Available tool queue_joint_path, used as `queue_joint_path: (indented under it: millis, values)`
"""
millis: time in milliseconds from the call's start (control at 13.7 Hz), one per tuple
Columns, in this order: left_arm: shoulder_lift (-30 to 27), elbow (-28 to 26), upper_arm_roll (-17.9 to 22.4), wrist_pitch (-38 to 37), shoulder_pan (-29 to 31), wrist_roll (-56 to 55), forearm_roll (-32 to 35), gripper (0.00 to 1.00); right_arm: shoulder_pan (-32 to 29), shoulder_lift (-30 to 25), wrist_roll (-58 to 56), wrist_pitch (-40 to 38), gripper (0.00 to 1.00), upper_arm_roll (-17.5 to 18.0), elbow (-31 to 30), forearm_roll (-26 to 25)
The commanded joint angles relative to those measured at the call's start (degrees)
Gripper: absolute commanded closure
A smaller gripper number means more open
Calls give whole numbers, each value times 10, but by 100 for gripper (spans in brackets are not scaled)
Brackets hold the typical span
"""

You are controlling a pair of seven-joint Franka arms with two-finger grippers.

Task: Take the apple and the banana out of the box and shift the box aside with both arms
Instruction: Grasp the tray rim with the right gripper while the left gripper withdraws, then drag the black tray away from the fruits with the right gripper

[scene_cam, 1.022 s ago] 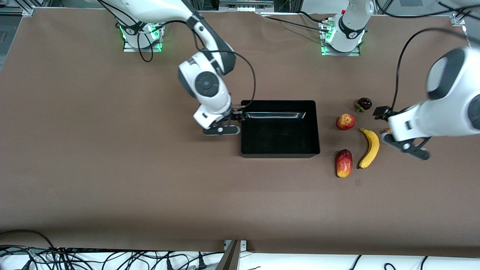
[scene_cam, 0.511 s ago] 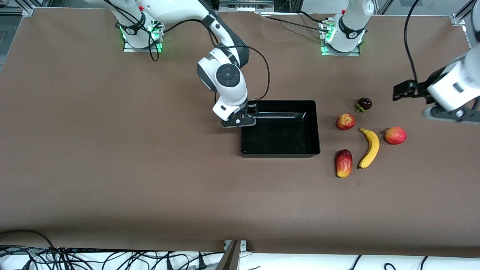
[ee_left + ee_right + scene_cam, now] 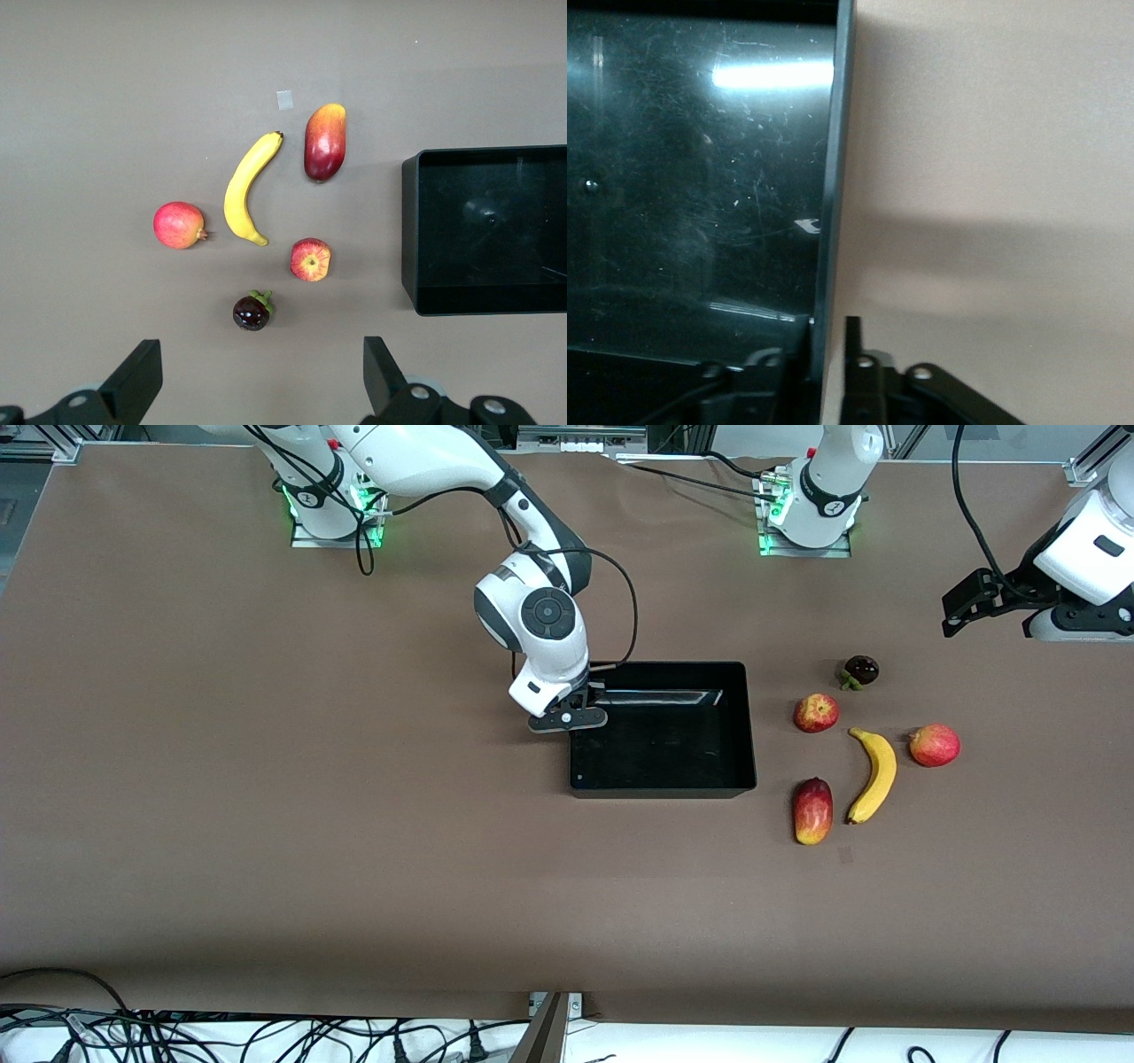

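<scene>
Black box point(image 3: 663, 779): open-topped bin, near the table's middle, nothing inside it. In the right wrist view its wall point(image 3: 830, 177) runs up from between the fingers.

Right gripper point(image 3: 568, 718): at the box wall toward the right arm's end of the table, fingers closed on that wall, one inside and one outside.

Fruits, all on the table toward the left arm's end, apart from the box:
- Apple point(image 3: 816, 712), red with yellow patches, closest to the box.
- Banana point(image 3: 875, 774), yellow, curved, between the apple and the round red fruit.
- Round red fruit point(image 3: 935, 745), beside the banana, toward the left arm's end.
- Long red-and-yellow fruit point(image 3: 812, 810), just beside the banana's lower tip, nearest the front camera.
- Dark purple fruit point(image 3: 860, 670) with green stem, farthest from the front camera.

Left gripper point(image 3: 1076, 615): raised over the table's edge region at the left arm's end, fingers point(image 3: 133, 381) spread apart, holding nothing.
</scene>
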Motion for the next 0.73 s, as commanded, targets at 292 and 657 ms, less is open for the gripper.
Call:
queue_joint_path:
  millis: [292, 657]
  values:
    - [8, 8, 2, -9, -6, -2, -4, 0, -99, -81, -27, -115, 100, -12, 28, 9]
    - [8, 8, 1, -10, -7, -3, -4, 0, -201, -143, -246, -244, 100, -80, 25, 78]
